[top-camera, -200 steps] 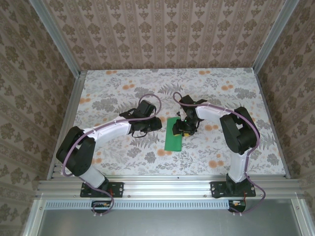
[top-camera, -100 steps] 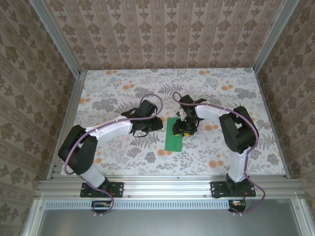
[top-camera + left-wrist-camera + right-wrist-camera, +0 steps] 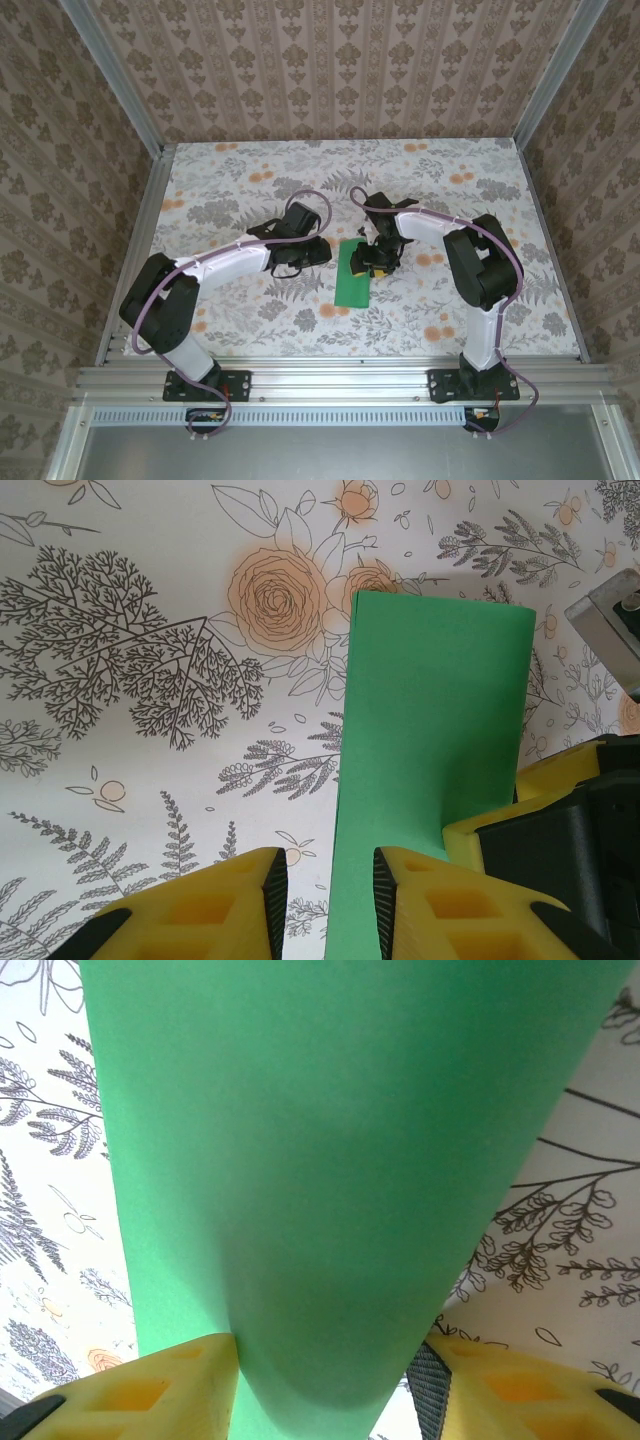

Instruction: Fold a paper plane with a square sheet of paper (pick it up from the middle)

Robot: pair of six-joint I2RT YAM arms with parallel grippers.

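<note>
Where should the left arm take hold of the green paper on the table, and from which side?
Probably the long free edge of the green paper nearest the left gripper, coming in sideways from the left. The right gripper holds the far right part, bowed between its jaws, and the left jaws stand open right beside that free edge.

The square sheet of paper (image 3: 352, 283), folded narrow, lies between the left gripper (image 3: 320, 253) and the right gripper (image 3: 378, 261).
</note>
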